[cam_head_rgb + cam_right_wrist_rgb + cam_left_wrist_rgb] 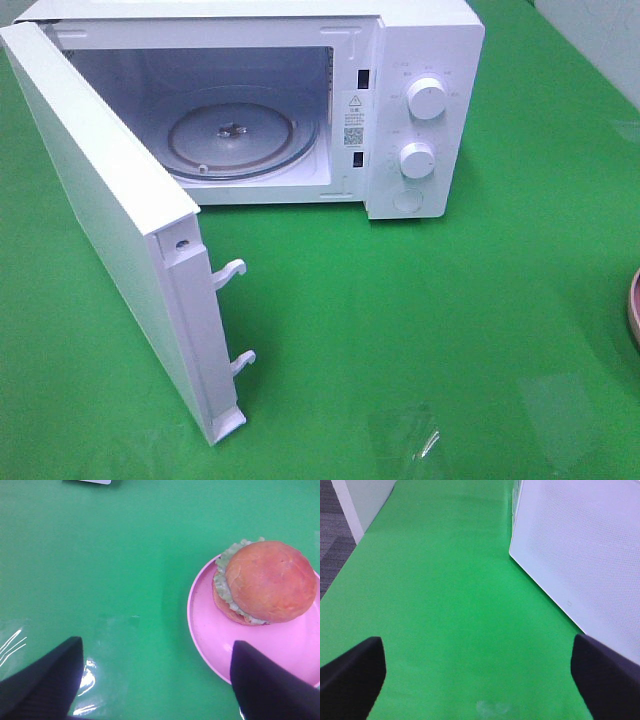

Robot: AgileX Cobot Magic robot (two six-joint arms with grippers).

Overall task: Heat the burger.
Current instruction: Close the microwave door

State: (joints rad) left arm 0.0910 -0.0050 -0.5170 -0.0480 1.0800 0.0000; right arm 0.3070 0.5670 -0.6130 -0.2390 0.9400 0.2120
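A white microwave [300,100] stands at the far edge of the green table [420,330], its door [110,220] swung wide toward the near left, the glass turntable [235,140] bare inside; two round knobs [428,98] and a button sit on its right-hand panel. The burger [265,582] rests on a pink plate [215,630], which lies at the table's right edge, only a sliver of its rim showing in the high view [634,310]; the bun sits toward one side of the plate, lettuce frilling out beneath it. The right gripper [155,680] hangs above the table with its jaws spread wide, one fingertip [270,685] over the plate's rim, holding nothing; the left gripper [477,680] is likewise spread and empty, over bare green just beside the door's outer face [580,555].
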